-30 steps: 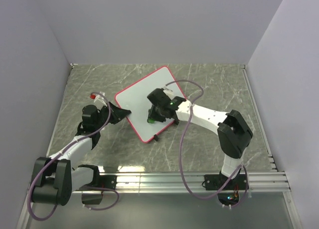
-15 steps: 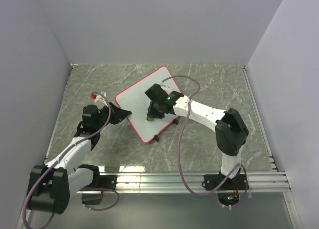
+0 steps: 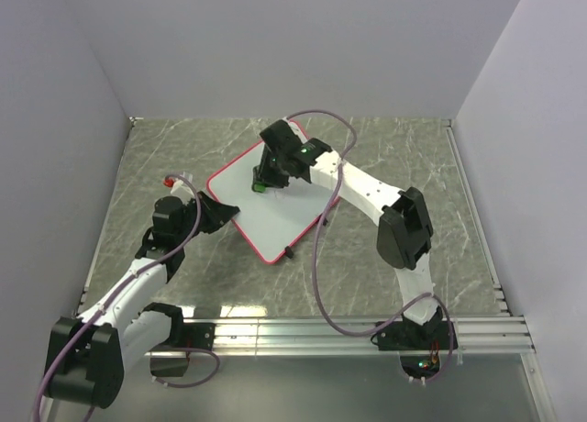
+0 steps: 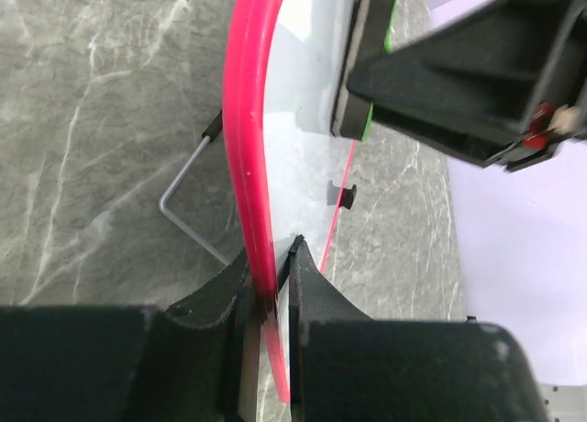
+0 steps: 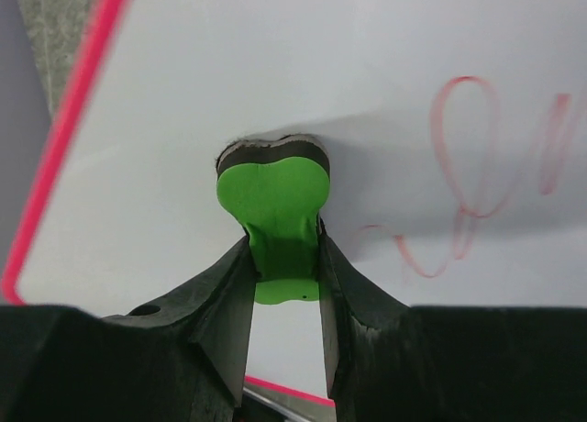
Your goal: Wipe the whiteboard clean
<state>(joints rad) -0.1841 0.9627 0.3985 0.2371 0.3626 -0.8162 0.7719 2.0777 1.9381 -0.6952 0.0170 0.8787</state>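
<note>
Right jaws: clenched on a small green foam eraser block (image 5: pixel 275 197), pressed just ahead onto the large flat white red-framed whiteboard (image 5: pixel 229 64), with red scribbles (image 5: pixel 463 165) to their right. Left jaws: clamped on the whiteboard's red frame edge, with the grey marbled desk (image 3: pixel 394 156) beneath.

Reaching toward 1 o'clock, left gripper (image 3: pixel 223 211) clamps board (image 3: pixel 275 225) rim; right gripper (image 3: pixel 262 183), stretched toward 11 o'clock, pinches eraser (image 5: pixel 275 197).

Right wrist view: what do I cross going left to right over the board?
whiteboard frame → green eraser, pinched in the right gripper → red scribbles
</note>
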